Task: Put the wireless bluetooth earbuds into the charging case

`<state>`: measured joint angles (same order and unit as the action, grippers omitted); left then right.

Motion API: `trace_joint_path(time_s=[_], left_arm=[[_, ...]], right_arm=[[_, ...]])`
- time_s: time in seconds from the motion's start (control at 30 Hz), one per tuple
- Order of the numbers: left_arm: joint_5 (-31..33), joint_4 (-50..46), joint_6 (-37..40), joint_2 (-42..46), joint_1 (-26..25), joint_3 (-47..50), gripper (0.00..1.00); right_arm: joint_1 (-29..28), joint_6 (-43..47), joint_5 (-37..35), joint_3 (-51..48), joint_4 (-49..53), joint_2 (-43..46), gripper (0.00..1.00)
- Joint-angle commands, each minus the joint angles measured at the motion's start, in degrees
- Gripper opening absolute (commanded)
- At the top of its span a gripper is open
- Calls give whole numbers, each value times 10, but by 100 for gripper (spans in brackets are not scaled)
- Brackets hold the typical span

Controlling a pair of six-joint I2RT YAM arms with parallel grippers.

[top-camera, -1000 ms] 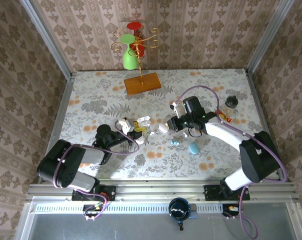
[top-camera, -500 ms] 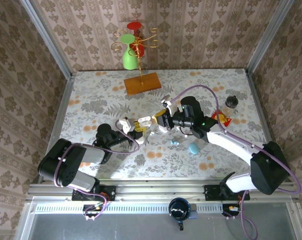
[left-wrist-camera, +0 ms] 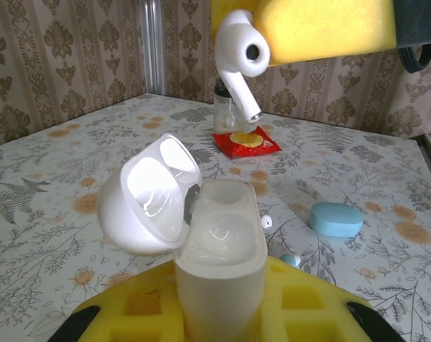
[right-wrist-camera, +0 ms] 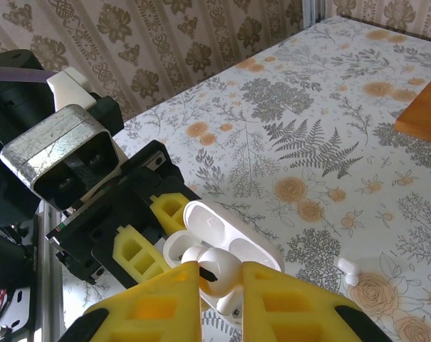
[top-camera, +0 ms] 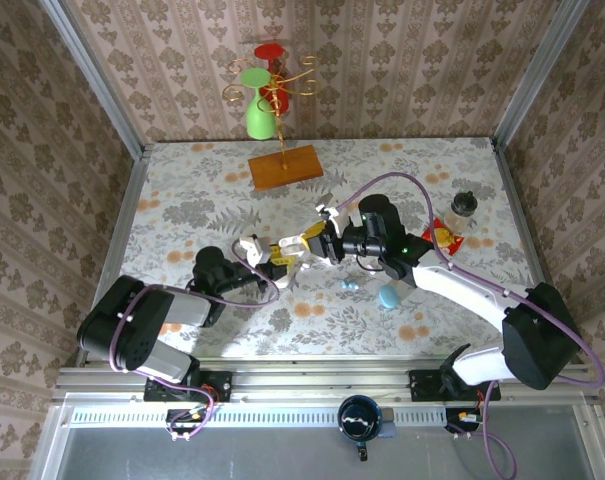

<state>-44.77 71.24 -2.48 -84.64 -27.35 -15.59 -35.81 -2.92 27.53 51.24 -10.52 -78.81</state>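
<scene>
Reaching from the left base low across the floral table (top-camera: 182, 200), forearm almost flat, with the left gripper (top-camera: 278, 260) clenched on the white charging case (left-wrist-camera: 219, 249); case held upright between yellow pads (left-wrist-camera: 130, 313), lid (left-wrist-camera: 149, 196) swung open to one side. Stretched from the right base in a long bend toward the table's middle, wrist turned to face the left arm, with the right gripper (right-wrist-camera: 219, 288) pinched tight on a white earbud (left-wrist-camera: 240, 50), stem pointing down. Poised directly over the open case, bud close above the wells in the right wrist view; touching or not, cannot tell. Lying on the table to the right of the case: a loose white earbud (left-wrist-camera: 266, 221), a pale blue earbud (left-wrist-camera: 290, 260) and a closed pale blue case (left-wrist-camera: 336, 219), all apart from both grippers. Farther back toward the right edge, a small jar (left-wrist-camera: 228, 114) just beside a red packet (left-wrist-camera: 245, 142).
</scene>
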Motion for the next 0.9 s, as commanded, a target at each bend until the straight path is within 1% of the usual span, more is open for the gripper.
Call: trace_joint_path(time_s=[0.0, 0.2, 0.67, 0.73, 0.87], left_arm=[[-25, 24, -18, -1, -3, -20, 0], [-16, 25, -27, 6, -5, -20, 0], [8, 25, -21, 30, -5, -9, 0], [11, 25, -19, 30, -6, -7, 0], [14, 25, -15, 28, -5, -6, 0]], right_arm=[[-3, 16, 6, -4, -22, -21, 19], [-3, 17, 16, -3, -25, -35, 18], [-2, 14, 7, -25, -44, -59, 19], [-3, 11, 13, -26, -46, -53, 24], [-3, 5, 3, -26, -47, -31, 37]])
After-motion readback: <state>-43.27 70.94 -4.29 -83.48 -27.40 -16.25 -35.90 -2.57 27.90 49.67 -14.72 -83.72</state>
